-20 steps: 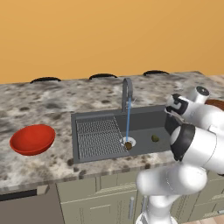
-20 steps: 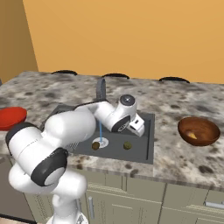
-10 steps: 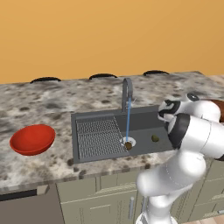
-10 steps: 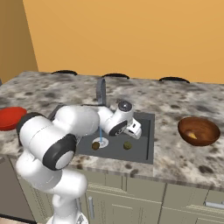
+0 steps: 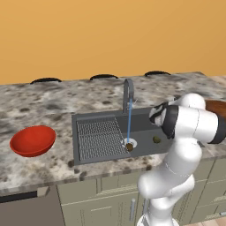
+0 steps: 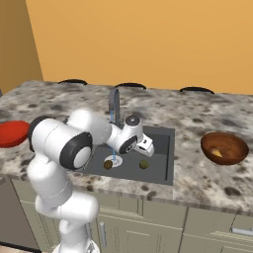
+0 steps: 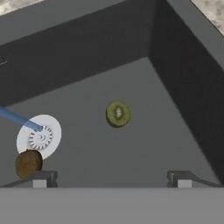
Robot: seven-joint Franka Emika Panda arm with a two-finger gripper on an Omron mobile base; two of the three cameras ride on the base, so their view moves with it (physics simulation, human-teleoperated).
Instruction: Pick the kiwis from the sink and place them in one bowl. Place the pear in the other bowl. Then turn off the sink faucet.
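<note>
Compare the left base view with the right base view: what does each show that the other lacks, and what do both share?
Left base view: the whole red bowl on the counter, and the ribbed wire rack in the sink.

Right base view: the inside of the dark brown bowl with the orange-tan pear lying in it, and the hand above the basin, fingers hidden.

Both: the faucet running a blue stream onto the drain, the brown kiwi beside the drain and the green kiwi on the basin floor.
</note>
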